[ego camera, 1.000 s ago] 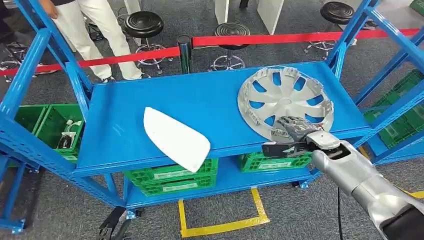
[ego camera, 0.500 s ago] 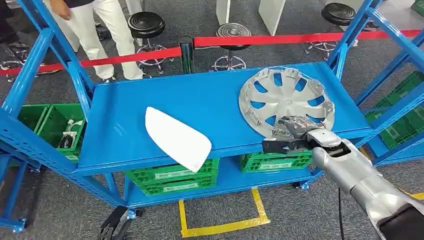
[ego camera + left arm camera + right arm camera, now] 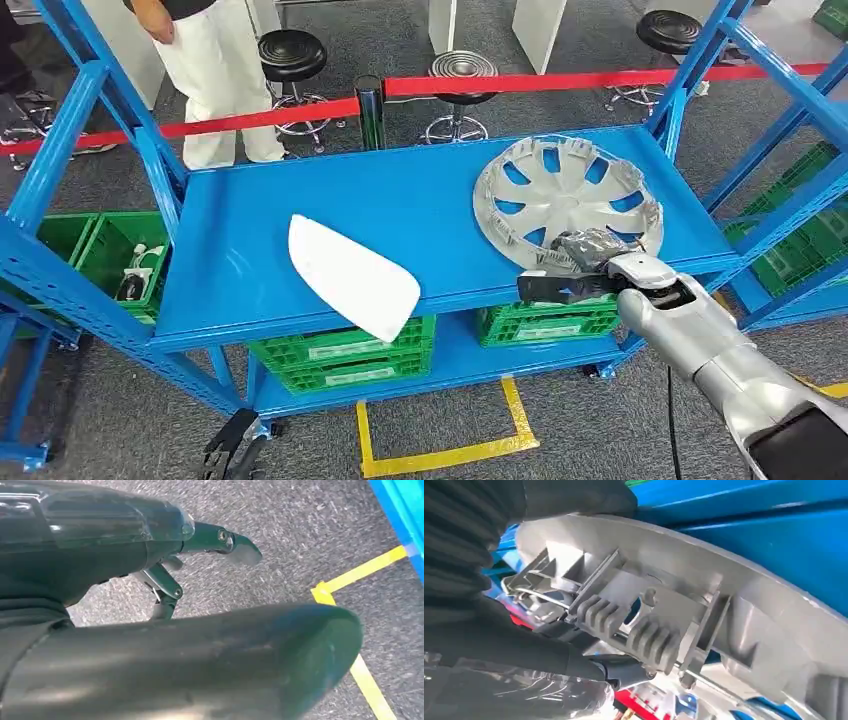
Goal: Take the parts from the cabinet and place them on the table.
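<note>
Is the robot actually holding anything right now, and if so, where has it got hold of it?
Yes. Its right hand grips the silver hubcap by the near rim, fingers on top and thumb under the edge. The left hand holds nothing.

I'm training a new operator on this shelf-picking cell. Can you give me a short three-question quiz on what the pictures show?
1. True or false: the right robot hand grips the near rim of the hubcap.
2. Which part lies to the left of the hubcap on the blue shelf? A) a white panel B) a green crate C) a black stool
3. Fill in: the left robot hand hangs over the grey floor, holding ____.

Key
1. True: its fingers wrap the rim, as the right wrist view shows.
2. A: the white panel, its near tip overhanging the shelf's front edge.
3. Nothing.
</note>
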